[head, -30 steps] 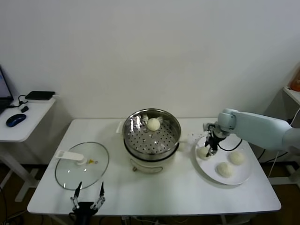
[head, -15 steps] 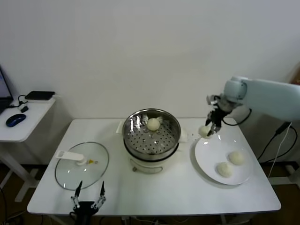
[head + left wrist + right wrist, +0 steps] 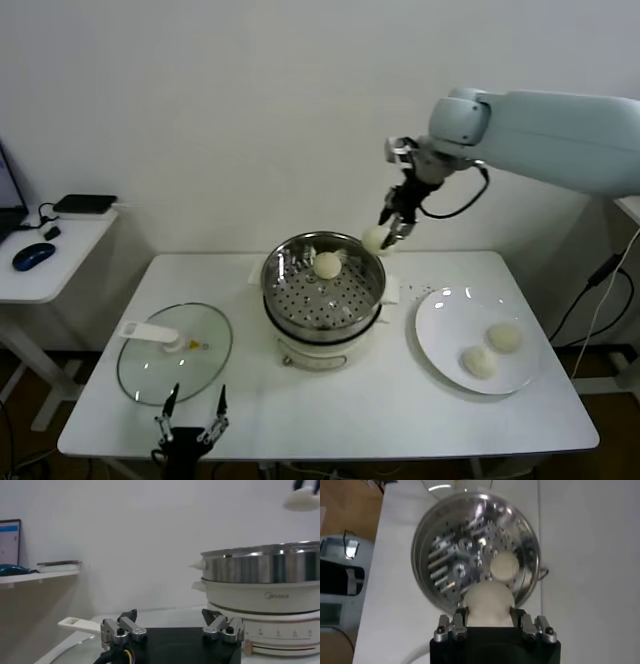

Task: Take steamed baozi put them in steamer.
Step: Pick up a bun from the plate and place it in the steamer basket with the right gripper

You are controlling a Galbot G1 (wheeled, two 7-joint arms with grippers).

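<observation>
My right gripper (image 3: 390,228) is shut on a cream-white baozi (image 3: 375,239) and holds it in the air just above the far right rim of the steamer (image 3: 323,287). In the right wrist view the held baozi (image 3: 489,601) sits between the fingers over the steamer's (image 3: 470,550) perforated tray. One baozi (image 3: 328,265) lies on that tray at the back. Two more baozi (image 3: 504,337) (image 3: 479,361) rest on the white plate (image 3: 450,310) to the right. My left gripper (image 3: 190,420) stands open at the table's front edge, near the glass lid.
A flat glass lid (image 3: 175,350) with a white handle lies left of the steamer. A side desk (image 3: 50,255) at the far left carries a mouse and a dark device. The wall stands close behind the table.
My right gripper lifted a baozi off the plate and carried it up and left to the steamer's rim. The plate went from three baozi to two. The left arm stayed put.
</observation>
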